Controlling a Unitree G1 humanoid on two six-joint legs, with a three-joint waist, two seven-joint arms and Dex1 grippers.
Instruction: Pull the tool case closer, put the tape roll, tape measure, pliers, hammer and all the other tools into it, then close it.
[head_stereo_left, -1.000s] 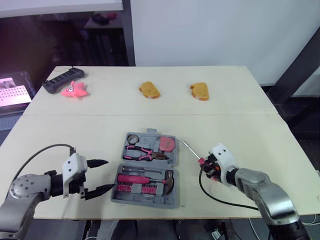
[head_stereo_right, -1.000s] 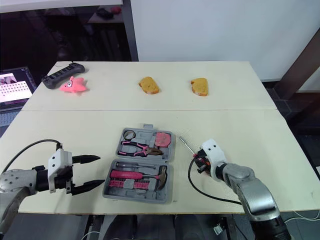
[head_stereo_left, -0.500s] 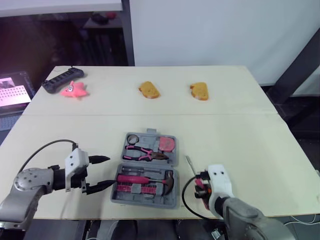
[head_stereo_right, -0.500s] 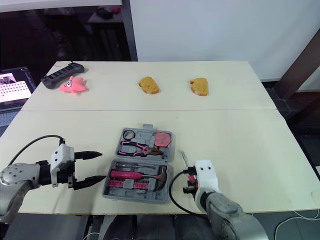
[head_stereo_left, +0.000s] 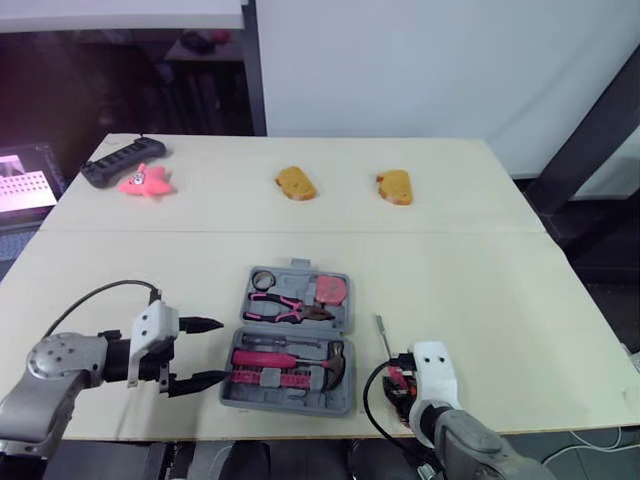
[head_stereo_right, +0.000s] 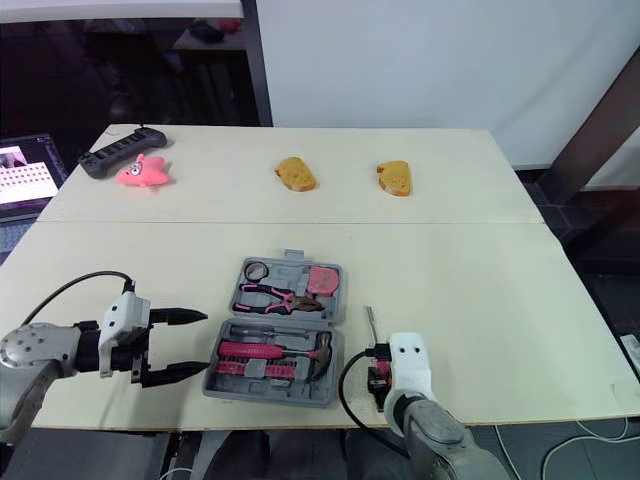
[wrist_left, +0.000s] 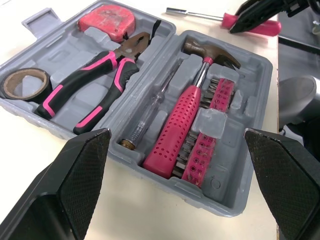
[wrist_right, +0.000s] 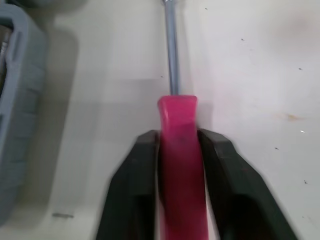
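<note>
The right gripper (wrist_right: 177, 140) has its jaws clamped on the pink-handled steel screwdriver (wrist_right: 173, 65), just beside the open grey plastic tool case (wrist_left: 252, 95). I'd lift it over the rim and line the shaft up with a free recess before releasing. The left gripper (head_stereo_left: 212, 350) waits, jaws apart.

Screwdriver (head_stereo_left: 382, 336) right of tool case (head_stereo_left: 286, 405); pliers (head_stereo_left: 280, 305), hammer (head_stereo_left: 290, 358) inside; left tool (head_stereo_left: 216, 350) at left.
</note>
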